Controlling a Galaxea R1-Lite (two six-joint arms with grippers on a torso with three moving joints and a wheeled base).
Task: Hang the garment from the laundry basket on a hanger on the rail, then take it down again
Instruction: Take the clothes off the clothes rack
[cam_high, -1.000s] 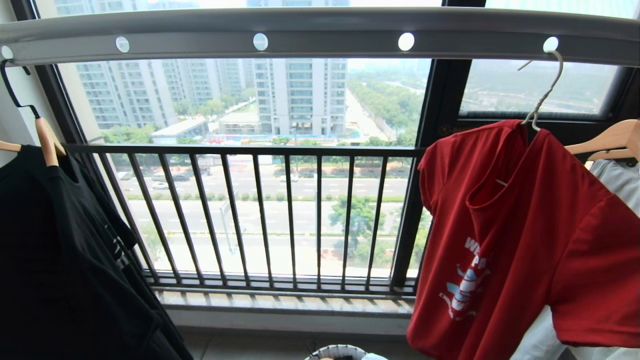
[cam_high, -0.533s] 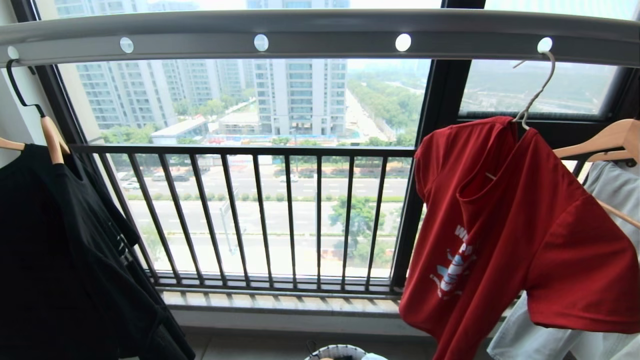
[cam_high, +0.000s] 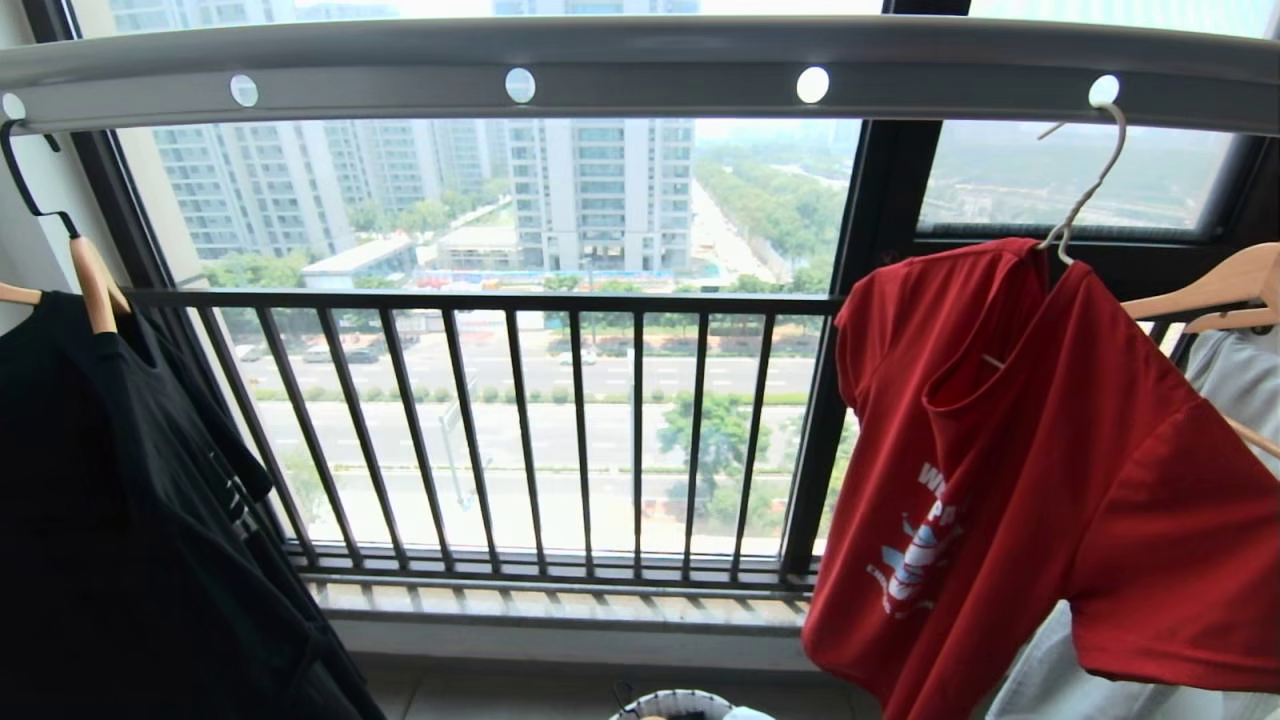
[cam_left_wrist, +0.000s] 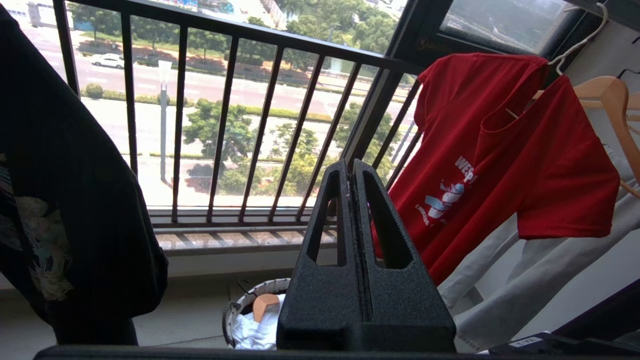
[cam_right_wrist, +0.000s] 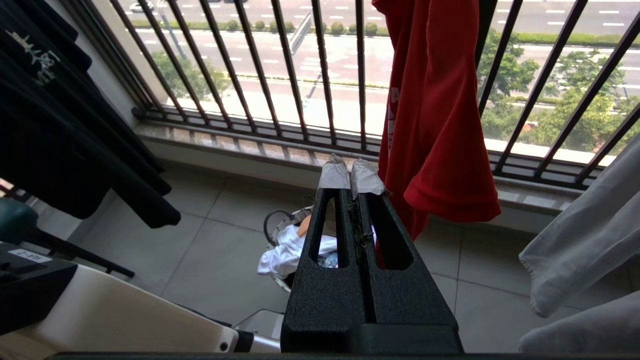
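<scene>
Neither end effector appeared in the head view. The left end effector (cam_left_wrist: 353, 167) and right end effector (cam_right_wrist: 351, 169) were both closed and empty. The laundry basket (cam_high: 672, 703) was cut off at the frame's bottom edge. Beyond, right of frame, the garment (cam_high: 1040, 480) hung apart from both, on the hanger (cam_high: 1085, 190) hooked into the rail (cam_high: 640, 65).

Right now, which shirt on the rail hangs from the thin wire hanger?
The red T-shirt, on the off-white wire hanger hooked in the rail. The black T-shirt and the white shirt hang on thick wooden hangers.
</scene>
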